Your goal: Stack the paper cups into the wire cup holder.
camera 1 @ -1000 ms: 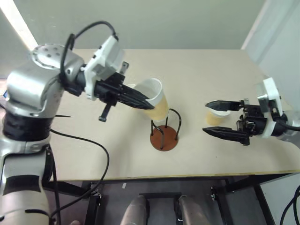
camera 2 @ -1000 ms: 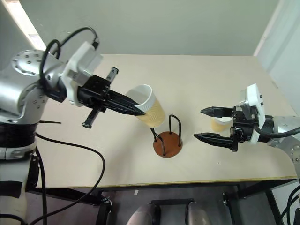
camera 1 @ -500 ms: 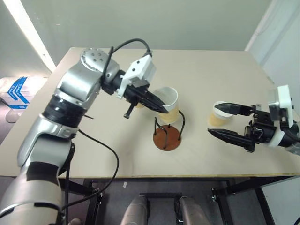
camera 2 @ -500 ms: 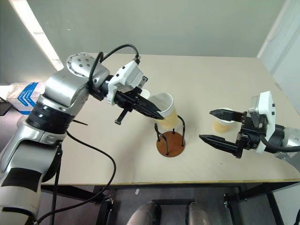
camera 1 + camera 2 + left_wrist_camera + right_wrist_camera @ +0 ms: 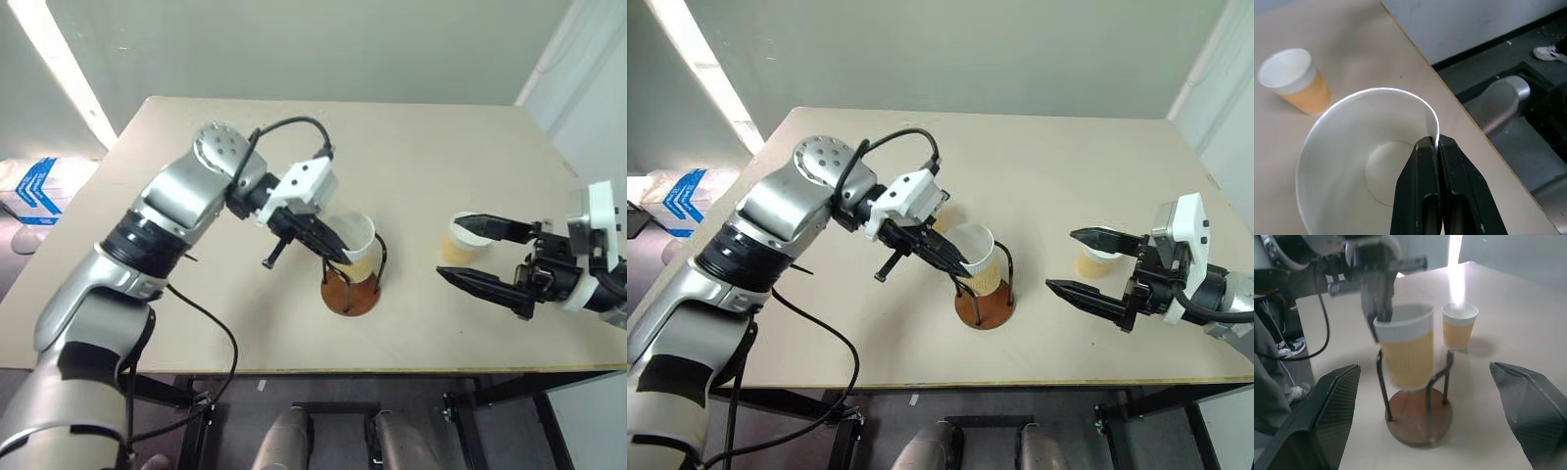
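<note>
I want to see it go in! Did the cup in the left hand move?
Yes. The cup came down toward the holder: earlier it hung above and left of the wire loops, now its bottom sits between them, not yet on the base.

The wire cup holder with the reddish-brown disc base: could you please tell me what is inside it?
One tan paper cup, pinched at its rim by the left gripper, hangs between the wire cup holder's black loops above the base. The cup's bottom is blurred.

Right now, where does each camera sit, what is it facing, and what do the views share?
Head stereo pair: above, looking down at the table; both arms show.
Left wrist: along the left tool, shut on a paper cup; another cup stands beyond.
Right wrist: between the open right tool's fingers, facing the wire cup holder.
Shared: the held cup, partway into the holder.
</note>
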Controlling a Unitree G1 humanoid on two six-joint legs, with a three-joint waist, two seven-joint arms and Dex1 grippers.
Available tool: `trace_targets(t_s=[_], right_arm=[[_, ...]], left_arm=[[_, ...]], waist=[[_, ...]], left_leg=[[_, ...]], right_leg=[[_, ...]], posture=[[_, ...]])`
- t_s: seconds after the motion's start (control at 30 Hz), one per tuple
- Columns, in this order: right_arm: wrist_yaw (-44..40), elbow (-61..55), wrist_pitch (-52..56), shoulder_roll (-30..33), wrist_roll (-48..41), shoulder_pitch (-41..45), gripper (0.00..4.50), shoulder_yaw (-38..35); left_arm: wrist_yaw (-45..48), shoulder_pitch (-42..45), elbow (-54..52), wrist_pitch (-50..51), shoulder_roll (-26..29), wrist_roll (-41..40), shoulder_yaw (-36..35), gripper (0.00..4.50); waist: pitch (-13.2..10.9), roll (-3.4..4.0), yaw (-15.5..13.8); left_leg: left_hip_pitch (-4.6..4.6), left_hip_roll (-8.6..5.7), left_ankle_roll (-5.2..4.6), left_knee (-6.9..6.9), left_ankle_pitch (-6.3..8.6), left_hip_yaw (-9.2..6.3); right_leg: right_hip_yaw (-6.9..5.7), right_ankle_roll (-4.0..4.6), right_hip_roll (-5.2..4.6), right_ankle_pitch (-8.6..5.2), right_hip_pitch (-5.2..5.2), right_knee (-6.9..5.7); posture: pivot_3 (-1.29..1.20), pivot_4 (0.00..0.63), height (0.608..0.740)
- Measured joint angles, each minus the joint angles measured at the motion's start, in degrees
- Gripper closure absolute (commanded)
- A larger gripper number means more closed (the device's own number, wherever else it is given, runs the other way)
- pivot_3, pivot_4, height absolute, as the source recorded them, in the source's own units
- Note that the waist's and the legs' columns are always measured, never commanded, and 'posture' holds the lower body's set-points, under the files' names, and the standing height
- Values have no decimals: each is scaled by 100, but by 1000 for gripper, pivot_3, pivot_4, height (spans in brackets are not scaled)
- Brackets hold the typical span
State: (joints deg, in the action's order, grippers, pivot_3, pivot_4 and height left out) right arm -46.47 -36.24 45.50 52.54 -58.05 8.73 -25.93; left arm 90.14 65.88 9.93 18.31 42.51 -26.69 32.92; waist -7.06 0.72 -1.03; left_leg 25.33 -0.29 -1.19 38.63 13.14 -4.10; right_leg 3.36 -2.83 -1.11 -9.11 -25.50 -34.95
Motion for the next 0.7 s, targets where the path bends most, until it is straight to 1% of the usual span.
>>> trace_targets(t_s=[0.03, 0.07, 0.17, 0.23, 0.33, 0.4, 0.47, 0.6, 0.7], right_arm=[[4, 6, -13, 3, 30, 14, 0, 14], [21, 28, -18, 15, 87, 48, 0, 48], [81, 143, -17, 34, 168, 121, 0, 148], [110, 194, -16, 34, 209, 122, 0, 206], [129, 224, -18, 34, 247, 143, 0, 234], [135, 253, -26, 35, 325, 192, 0, 244], [138, 305, -47, 67, 439, 251, 0, 283], [171, 735, -201, 640, 1450, 638, 0, 994], [150, 991, -242, 810, 1966, 895, 0, 1451]], left_arm=[[0, -1, -1, -2, -48, 55, -4, 3872], [-3, -5, 1, -1, -152, 148, -38, 3563], [-18, -19, 7, -28, -427, 373, -93, 2443], [-26, -54, 33, -84, -466, 515, -176, 1781], [-46, -80, 147, -187, -486, 708, -388, 654], [-53, -97, 159, -252, -486, 809, -527, 27], [-70, -107, 174, -298, -477, 857, -659, 27], [-234, -174, 174, -92, -387, 752, -1273, 27], [-490, -264, 152, 334, -290, 538, -1820, 27]], waist=[[0, 0, -6], [0, 0, -15], [0, 1, -20], [-1, 1, -15], [-1, 1, -13], [-1, 1, -12], [-1, 2, -11], [-2, 3, 0], [-3, 8, 3]], left_leg=[[1, 0, 0, 4, 0, 0], [1, 0, -2, 11, 0, 0], [5, -1, -13, 39, 7, 2], [6, -3, -13, 44, 7, 2], [6, -3, -14, 46, 6, 2], [6, -3, -14, 46, 6, 3], [6, -3, -14, 46, 6, 3], [7, -3, -14, 44, 6, 5], [6, -2, -14, 39, 6, 5]], right_leg=[[0, 2, 0, -1, 2, 0], [0, 9, 0, -5, 5, 0], [1, 23, -1, -8, 12, 1], [3, 25, -2, -4, 12, 2], [4, 25, -2, -2, 12, 1], [4, 25, -2, -2, 12, 1], [4, 24, -2, -2, 12, 2], [5, 14, -3, 5, 8, 2], [3, -1, -3, 14, 4, 0]], posture=[[0, 150, 740], [0, 150, 740], [0, 150, 740], [0, 150, 740], [0, 150, 740], [0, 150, 740], [0, 150, 740], [0, 150, 740], [0, 150, 740]])
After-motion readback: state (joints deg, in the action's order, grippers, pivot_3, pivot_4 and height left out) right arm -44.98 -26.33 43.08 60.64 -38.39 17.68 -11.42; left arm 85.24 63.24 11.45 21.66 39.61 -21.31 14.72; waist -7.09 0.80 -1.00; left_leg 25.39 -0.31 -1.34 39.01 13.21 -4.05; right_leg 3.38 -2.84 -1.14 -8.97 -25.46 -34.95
